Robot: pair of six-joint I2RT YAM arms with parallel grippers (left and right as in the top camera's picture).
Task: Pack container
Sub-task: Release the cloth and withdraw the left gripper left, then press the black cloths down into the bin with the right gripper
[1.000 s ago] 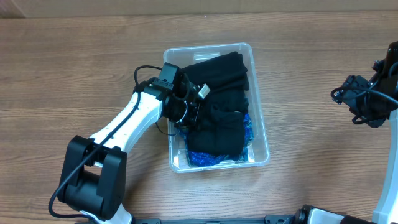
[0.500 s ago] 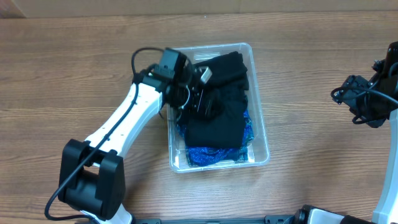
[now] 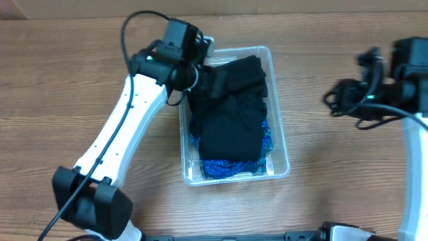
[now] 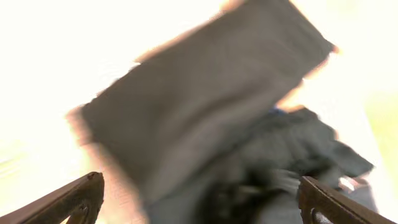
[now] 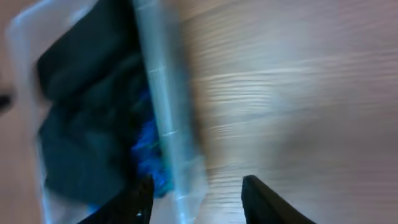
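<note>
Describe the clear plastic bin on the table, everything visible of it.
The clear rectangular plastic container has rounded corners and a raised rim. It sits upright on the wooden table, long side running away from the robot. Black folded garments fill most of it, with blue patterned fabric showing beneath at the near end. No lid is on it.

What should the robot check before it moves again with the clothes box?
1. The box sits flat on the table: ok.
2. The black clothes are inside the box: ok.
3. The blue cloth is inside, under the black clothes: ok.
4. The left jaws are open and hold nothing: ok.
5. The right jaws are open, empty and off to the side of the box: ok.
6. All clothes sit below the rim: cannot tell.
</note>
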